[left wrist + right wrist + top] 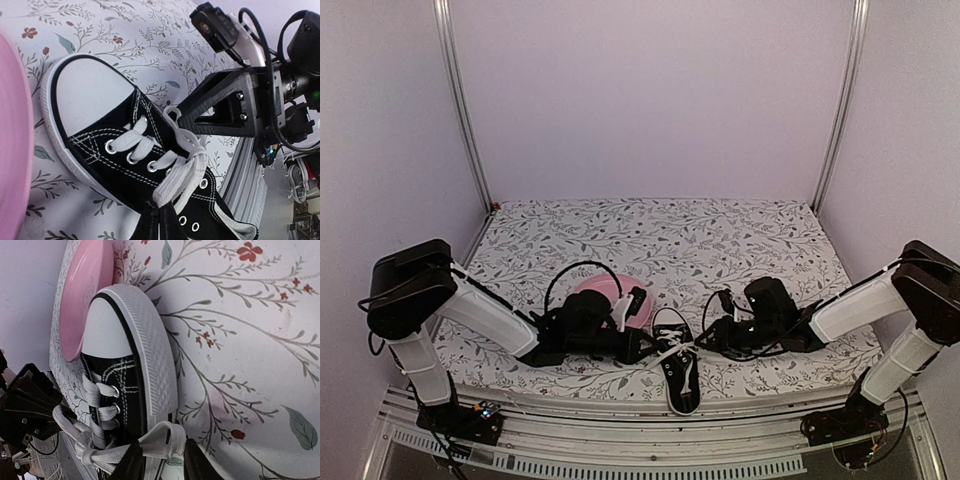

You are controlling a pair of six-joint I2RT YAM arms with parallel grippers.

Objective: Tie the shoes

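One sneaker is on the table, lying near the front edge between the two arms with its toe pointing away from their bases. Its upper is black canvas with white contrast stitching. The toe cap is smooth white rubber and rounded, and the sole is white with a fine ribbed and diamond pattern along its bumper. Flat, woven white laces cross a row of metal-ringed eyelets and gather into a loose knot over the tongue, with strands trailing off to both sides.

One pink plate, round, smooth and shallow, sits just beyond the toe on the left, partly hidden under the left arm. One cloth covers the table, white and printed with grey leafy sprigs and small red flowers. Two metal posts stand at the rear corners.

Two grippers work at the shoe, both of black hard plastic with angular fingers. The left gripper is clenched, and a broad lace strand runs straight into its tips. The right gripper has its fingers standing apart on either side of a lace loop at the shoe's flank; whether they press on it cannot be told
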